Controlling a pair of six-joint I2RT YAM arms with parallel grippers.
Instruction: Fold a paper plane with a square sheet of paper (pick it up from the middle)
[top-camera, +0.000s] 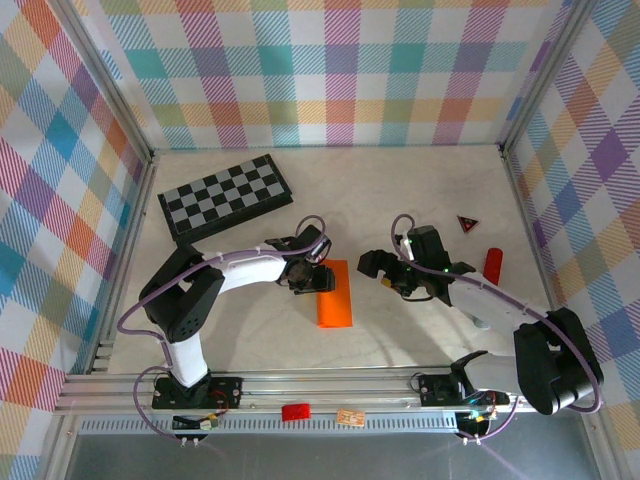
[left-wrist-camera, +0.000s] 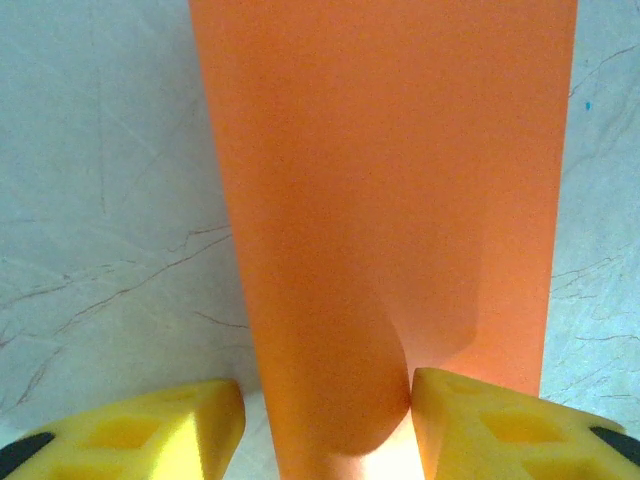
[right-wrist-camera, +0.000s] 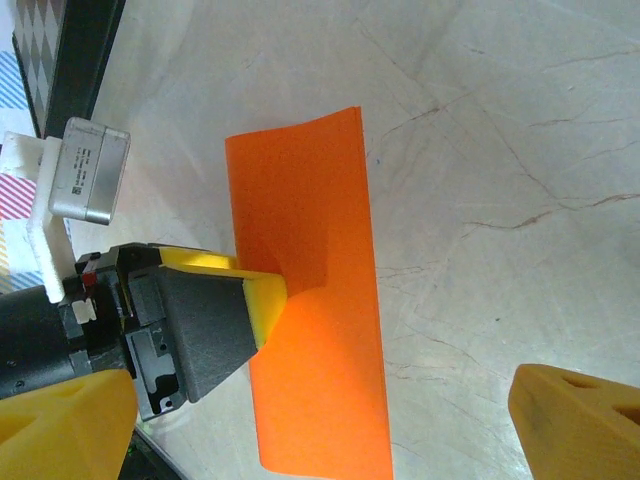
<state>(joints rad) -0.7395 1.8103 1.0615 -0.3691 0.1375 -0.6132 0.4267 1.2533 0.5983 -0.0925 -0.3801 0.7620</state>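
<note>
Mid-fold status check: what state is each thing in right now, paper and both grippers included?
square sheet of paper: folded to a narrow rectangle, lying on the table, buckled where the left gripper presses.
left gripper: jaws part open, down on the paper.
right gripper: wide open, holding nothing, beside the paper.
checkerboard: lying flat, untouched.
</note>
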